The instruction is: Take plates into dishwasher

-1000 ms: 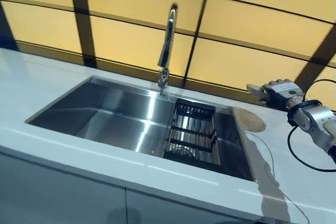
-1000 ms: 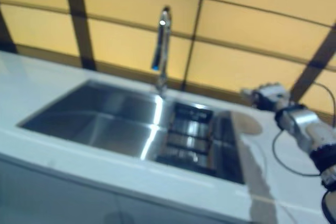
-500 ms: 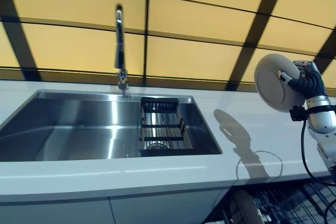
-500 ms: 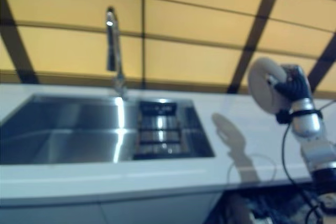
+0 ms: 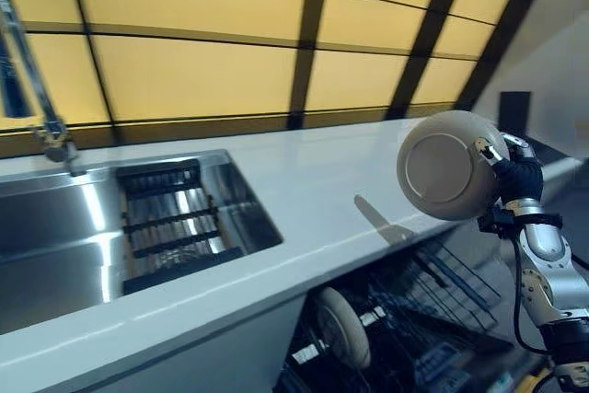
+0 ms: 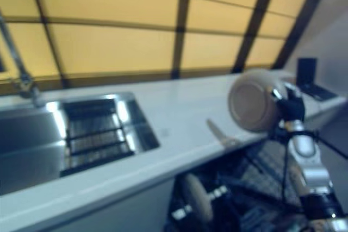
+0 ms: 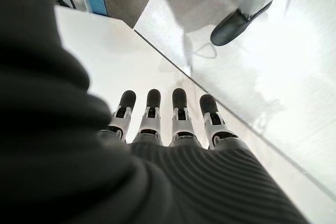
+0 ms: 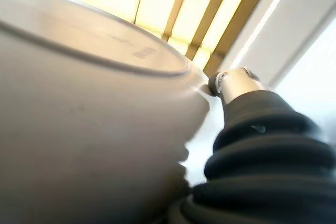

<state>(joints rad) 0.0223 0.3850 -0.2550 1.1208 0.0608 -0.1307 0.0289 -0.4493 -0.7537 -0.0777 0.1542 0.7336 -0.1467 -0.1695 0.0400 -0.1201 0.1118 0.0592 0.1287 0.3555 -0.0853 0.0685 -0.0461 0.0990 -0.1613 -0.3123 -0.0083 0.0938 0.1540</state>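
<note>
I have the plate [image 5: 448, 164] up in my right hand [image 5: 515, 175], pinched at its rim with the thumb and fingers curled round the edge. It stands on edge in the air, its underside turned toward the head camera, above the far right end of the white countertop [image 5: 304, 200] and clear of it. The right wrist view shows the rim pressed against the hand's dark cover, so I judge the hold to be firm.

My left hand [image 7: 173, 124] shows only in its own wrist view, fingers straight and relaxed, holding nothing, idle.

Below the counter edge the dishwasher rack [image 5: 423, 301] is pulled out, dark wire, with one plate already standing [image 5: 342, 327] in it on edge toward the left. The sink [image 5: 110, 227] with its black drain rack [image 5: 170, 227] and the faucet [image 5: 37, 89] lie well off to the left.

The step in hand, as I read it, is the carry from counter to rack. Next I need to bring the plate down past the counter edge, keep it on edge, line it up with a free slot beside the standing plate, and only let go once it sits between the wires. I cannot make out the slots clearly from here, so I would go down slowly.
</note>
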